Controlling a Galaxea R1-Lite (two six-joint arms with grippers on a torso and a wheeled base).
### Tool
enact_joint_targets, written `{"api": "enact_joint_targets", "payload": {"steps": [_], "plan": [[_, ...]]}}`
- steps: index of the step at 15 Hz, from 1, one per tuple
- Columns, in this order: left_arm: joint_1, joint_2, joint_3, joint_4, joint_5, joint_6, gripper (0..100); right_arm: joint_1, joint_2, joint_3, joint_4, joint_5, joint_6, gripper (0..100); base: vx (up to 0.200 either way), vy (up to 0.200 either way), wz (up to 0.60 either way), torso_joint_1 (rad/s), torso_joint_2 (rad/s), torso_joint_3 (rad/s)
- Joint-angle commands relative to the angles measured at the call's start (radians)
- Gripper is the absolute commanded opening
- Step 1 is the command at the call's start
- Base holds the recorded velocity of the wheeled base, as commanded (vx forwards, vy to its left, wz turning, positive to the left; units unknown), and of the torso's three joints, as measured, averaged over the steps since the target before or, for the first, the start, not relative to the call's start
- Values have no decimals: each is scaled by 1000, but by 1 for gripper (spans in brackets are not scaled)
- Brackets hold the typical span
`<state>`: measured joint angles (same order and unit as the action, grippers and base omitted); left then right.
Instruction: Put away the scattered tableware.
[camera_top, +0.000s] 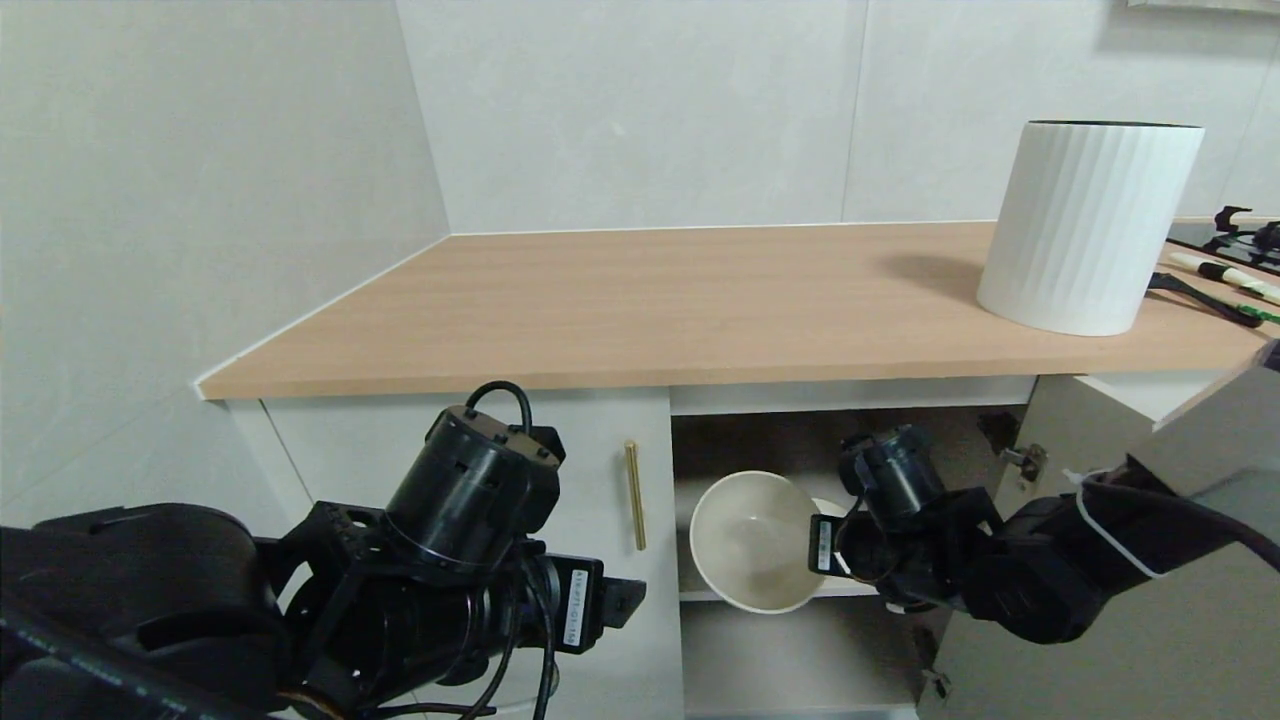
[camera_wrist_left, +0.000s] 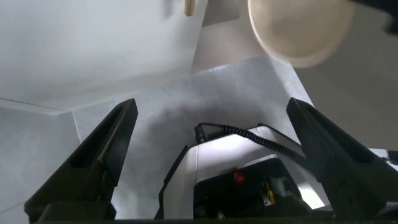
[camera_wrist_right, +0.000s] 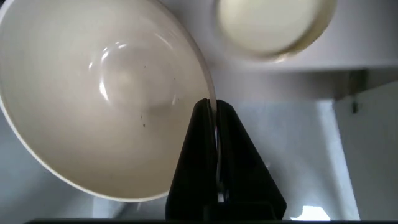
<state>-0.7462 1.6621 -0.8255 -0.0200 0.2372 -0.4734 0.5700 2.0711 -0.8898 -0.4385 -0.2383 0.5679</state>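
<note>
Mostly behind the bowl (camera_top: 745, 540) in right gripper (camera_wrist_right: 216, 115), another dish (camera_wrist_right: 270, 22).

1. Bowl (camera_top: 752, 540): cream, glossy glaze, smooth inside w/ bright highlights; looks ceramic.
2. Countertop (camera_top: 650, 300): wood-grain look, matt, smooth.
3. Ribbed container (camera_top: 1090, 225): white, matt, fine vertical ridges; material can't tell.
4. Cabinet door (camera_top: 600, 450): white, smooth, matt.
5. Door handle (camera_top: 634, 495): brass-coloured metal, slight shine.
6. Wall tiles (camera_top: 620, 110): pale, smooth, faint sheen.
7. Right gripper (camera_wrist_right: 216, 109): black, matt, plastic-looking.
8. Left gripper (camera_wrist_left: 211, 118): same matt black finish.
9. Small dish (camera_wrist_right: 273, 25): pale, glossy.
</note>
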Motion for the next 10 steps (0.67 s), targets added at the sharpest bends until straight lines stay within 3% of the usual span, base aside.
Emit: {"api": "enact_joint_targets", "payload": {"steps": [1, 10], "plan": [[1, -1, 0, -1, 1, -1, 100, -53, 104, -17, -46, -32, 1, 0, 0, 0, 0, 0, 0, 0], [1, 1, 0, 0, 1, 1, 100, -148, 185, -87, -51, -70, -2, 0, 0, 0, 0, 0, 0, 0]]}}
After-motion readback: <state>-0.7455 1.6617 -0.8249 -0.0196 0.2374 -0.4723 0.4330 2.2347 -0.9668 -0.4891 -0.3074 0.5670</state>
